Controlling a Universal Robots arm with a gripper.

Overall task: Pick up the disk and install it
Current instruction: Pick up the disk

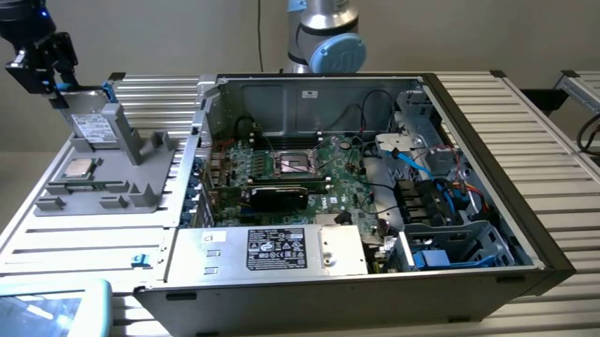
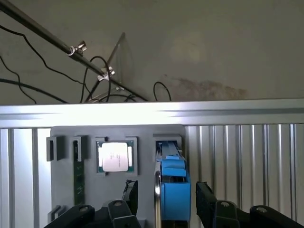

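gripper [image 2: 166, 190] spread | pointing down over upright disk [image 2: 175, 178] | jaws flank it, not touching

Entry: one arm [image 1: 322, 28], silver-grey tube sections, which we log at the exterior view's upper middle, with a light-blue joint cap [image 1: 339, 53] on its lower joint. Entry: wrist [image 1: 22, 20], dark housing carrying a small blue light, at the exterior view's upper left. Entry: gripper [image 1: 58, 95], black, hanging below the wrist and pointing downward with a slight tilt. We record its jaws as standing wide apart and parallel, with nothing pinched between them. From the wrist view we add two black fingers [image 2: 131, 192], one on each side of the gap, and rounded black linkage knuckles [image 2: 223, 209] with pale screw heads behind them.
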